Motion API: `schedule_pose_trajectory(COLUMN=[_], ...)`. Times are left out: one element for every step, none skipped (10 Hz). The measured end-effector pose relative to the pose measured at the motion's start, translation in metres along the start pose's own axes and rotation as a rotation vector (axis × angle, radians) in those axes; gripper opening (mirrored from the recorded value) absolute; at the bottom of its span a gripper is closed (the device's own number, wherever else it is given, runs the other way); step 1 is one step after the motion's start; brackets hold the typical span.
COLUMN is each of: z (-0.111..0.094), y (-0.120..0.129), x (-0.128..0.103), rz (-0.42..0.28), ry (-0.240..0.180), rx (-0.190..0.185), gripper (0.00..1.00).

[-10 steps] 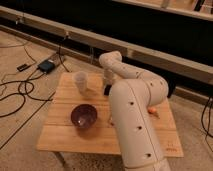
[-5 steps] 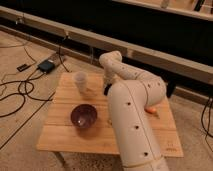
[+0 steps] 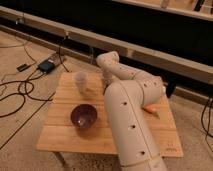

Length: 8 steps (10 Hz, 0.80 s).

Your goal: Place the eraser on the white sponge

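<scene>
- Nearest, the robot's white arm (image 3: pixel 127 130) rises over the wooden table (image 3: pixel 60 140) and hides much of its middle.
- Beside it, on the view's left, sits the purple bowl (image 3: pixel 83 116). An orange stick (image 3: pixel 150 109) lies on the other side.
- Further back, the gripper (image 3: pixel 106 77) hangs low near the white cup (image 3: pixel 81 80). Whether it holds anything, I cannot tell.
- Neither the eraser nor the white sponge shows, both probably masked by the arm, so I cannot confirm the placing is done.

Pincer (image 3: pixel 106 76) right of cup (image 3: pixel 81 80) — bowl (image 3: pixel 83 116) in front, on table (image 3: pixel 59 136).
</scene>
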<state>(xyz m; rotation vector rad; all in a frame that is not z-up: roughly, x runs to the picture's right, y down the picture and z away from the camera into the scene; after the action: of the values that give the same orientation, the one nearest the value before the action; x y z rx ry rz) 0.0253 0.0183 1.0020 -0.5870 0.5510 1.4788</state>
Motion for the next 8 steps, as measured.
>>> schedule_pose_trajectory(z=[-0.002,-0.006,-0.015,-0.022,-0.036,-0.048,-0.061,-0.075], y=[0.001,0.002,0.005,0.008,0.012,0.016,0.018,0.019], x=[0.004,0.006,0.010,0.013,0.023,0.033,0.045,0.063], rz=[0.003,0.004,0.003,0.003,0.003,0.001,0.001,0.003], ry=[0.008,0.011,0.011,0.009,0.007,0.000,-0.006,-0.008], rx=[-0.003,-0.005,-0.007,-0.010,-0.008,-0.007,-0.005,0.004], gripper=[0.02,0.00,0.00,0.00,0.00,0.00,0.00,0.00])
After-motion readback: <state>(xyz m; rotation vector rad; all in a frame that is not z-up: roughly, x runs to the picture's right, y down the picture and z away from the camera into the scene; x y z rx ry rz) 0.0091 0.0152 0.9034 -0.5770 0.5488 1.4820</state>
